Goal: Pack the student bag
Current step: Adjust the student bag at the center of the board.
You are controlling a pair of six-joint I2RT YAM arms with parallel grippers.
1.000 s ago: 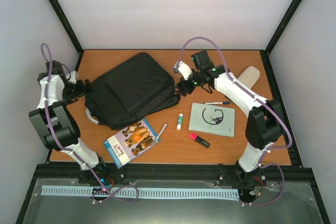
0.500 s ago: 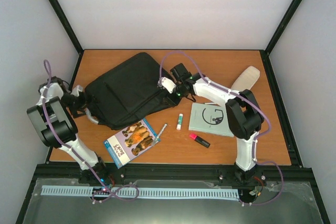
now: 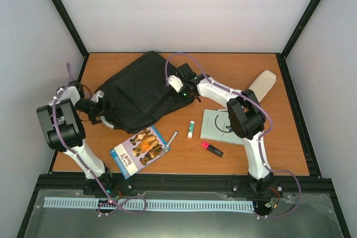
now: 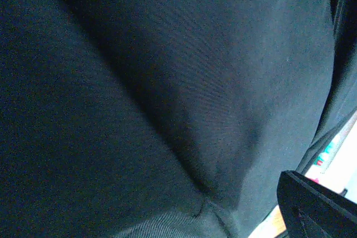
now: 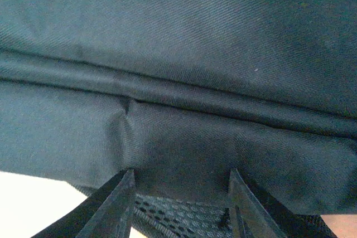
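We're at the bag-opening step, nothing packed yet. The large black soft fabric backpack (image 3: 139,90) lies flat, centre-left on the orange-brown wooden table (image 3: 290,154). The right gripper (image 5: 181,178) is at the bag's right edge, fingers apart, w/ a fabric seam just ahead of the tips and nothing clamped. The left gripper (image 3: 96,104) is close against the bag's left end. Its wrist view shows only one finger, but the gripper is wide open. The dog-cover paperback book (image 3: 139,147), grey flat notebook (image 3: 226,127) & pink highlighter pen (image 3: 212,149) lie near the bag. Next, prob.: find the zip pull & pinch it while the left arm steadies the fabric.
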